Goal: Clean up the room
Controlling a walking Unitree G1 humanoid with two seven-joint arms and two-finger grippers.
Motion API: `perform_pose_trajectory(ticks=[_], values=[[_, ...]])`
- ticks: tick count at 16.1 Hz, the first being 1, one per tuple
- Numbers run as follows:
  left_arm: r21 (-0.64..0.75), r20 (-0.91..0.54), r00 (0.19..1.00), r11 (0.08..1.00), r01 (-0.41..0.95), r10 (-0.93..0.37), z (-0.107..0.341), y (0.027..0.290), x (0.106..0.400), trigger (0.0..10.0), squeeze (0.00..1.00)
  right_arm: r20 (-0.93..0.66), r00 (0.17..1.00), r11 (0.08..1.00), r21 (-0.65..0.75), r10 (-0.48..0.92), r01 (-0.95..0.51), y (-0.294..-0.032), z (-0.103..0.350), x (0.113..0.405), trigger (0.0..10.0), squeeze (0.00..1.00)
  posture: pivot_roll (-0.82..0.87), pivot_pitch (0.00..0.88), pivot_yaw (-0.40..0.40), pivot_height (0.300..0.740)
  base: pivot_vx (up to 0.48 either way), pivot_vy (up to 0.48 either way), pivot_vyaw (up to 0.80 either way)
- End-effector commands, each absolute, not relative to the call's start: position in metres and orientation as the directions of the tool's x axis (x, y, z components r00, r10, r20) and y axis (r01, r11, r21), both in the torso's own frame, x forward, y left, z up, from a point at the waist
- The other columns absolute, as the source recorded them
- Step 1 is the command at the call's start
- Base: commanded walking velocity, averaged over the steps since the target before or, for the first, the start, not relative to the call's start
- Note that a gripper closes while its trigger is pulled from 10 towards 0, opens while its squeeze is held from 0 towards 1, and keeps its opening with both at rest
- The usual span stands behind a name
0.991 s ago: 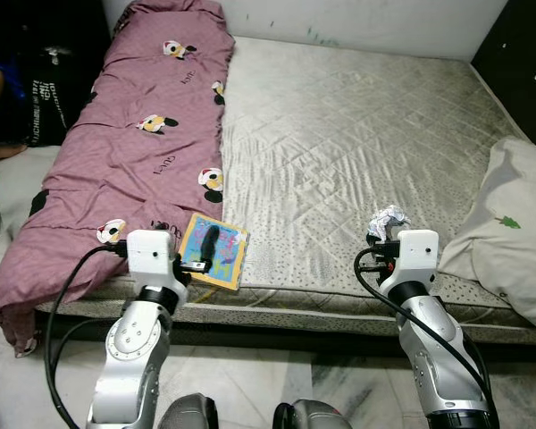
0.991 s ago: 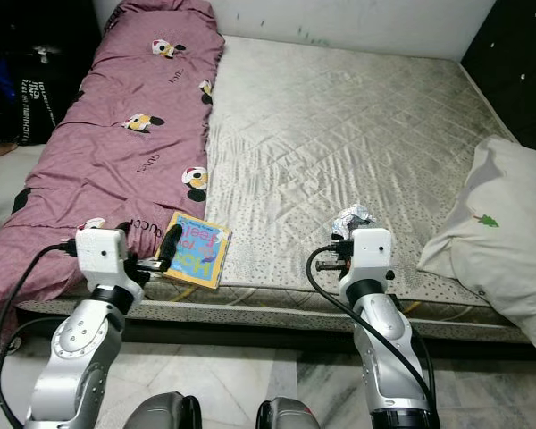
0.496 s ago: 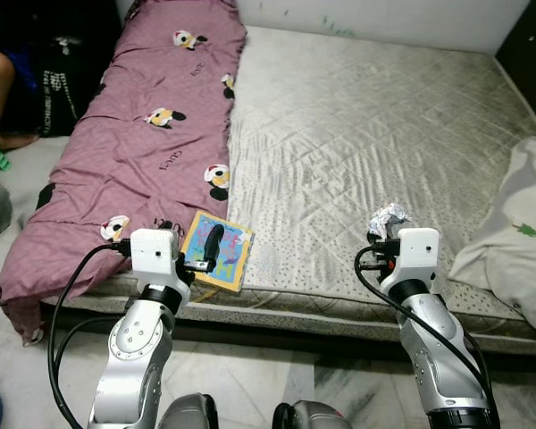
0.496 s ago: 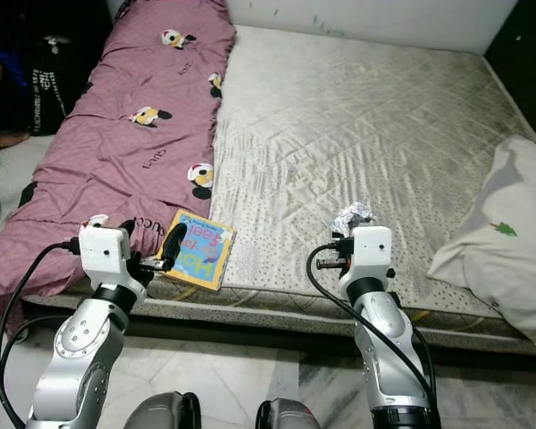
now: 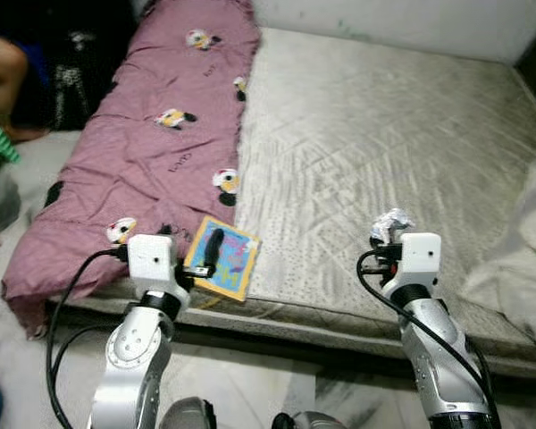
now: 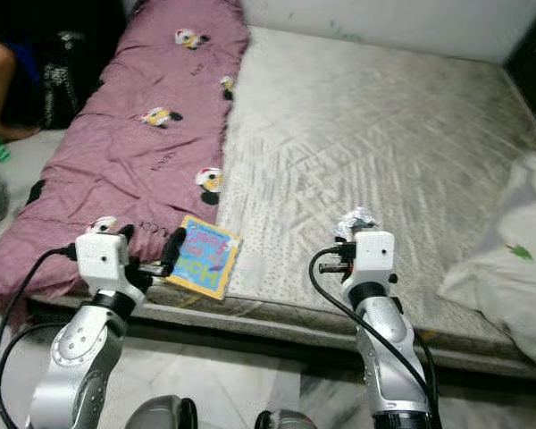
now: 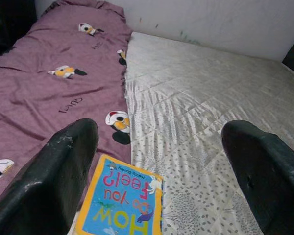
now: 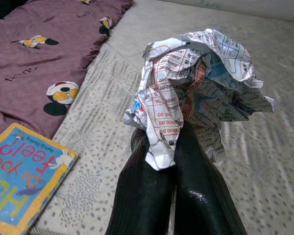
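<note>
A crumpled paper wad (image 6: 355, 222) sits at the right tool (image 6: 352, 234) above the bare mattress (image 6: 366, 143); the left tool (image 6: 172, 251) hovers over a picture book (image 6: 202, 256) (beside the purple blanket (image 6: 143, 134)).

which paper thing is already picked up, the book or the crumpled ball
The crumpled paper ball: the right gripper is shut on it above the mattress. The book lies flat at the mattress edge, under the open left gripper.

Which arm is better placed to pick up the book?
Left. The left gripper hangs open well above the book at the mattress edge; the right gripper already holds crumpled paper.
</note>
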State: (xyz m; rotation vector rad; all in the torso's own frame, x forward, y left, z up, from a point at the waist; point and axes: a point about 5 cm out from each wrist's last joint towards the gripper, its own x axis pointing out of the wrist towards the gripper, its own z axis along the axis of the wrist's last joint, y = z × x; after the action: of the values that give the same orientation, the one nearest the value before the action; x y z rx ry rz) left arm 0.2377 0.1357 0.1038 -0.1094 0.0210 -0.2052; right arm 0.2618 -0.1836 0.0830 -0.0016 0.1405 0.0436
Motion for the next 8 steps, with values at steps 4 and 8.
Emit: perform_pose_trajectory(ticks=[4,8], values=[[-0.095,-0.017,0.976,0.972,0.216,-0.218,0.1086,0.1385,0.236,10.0,0.0,-0.142,0.99,1.0,0.005,0.016,-0.015,-0.1842,0.0823,0.2564,10.0,0.0,0.01,0.141,-0.048,0.74,0.358,0.0,0.0],[-0.097,-0.041,0.983,0.98,0.172,-0.177,0.1069,0.1398,0.2398,10.0,0.0,-0.146,0.989,1.0,0.001,0.002,-0.002,-0.1865,0.081,0.2561,10.0,0.0,0.0,0.128,-0.041,0.74,0.069,0.0,0.0]])
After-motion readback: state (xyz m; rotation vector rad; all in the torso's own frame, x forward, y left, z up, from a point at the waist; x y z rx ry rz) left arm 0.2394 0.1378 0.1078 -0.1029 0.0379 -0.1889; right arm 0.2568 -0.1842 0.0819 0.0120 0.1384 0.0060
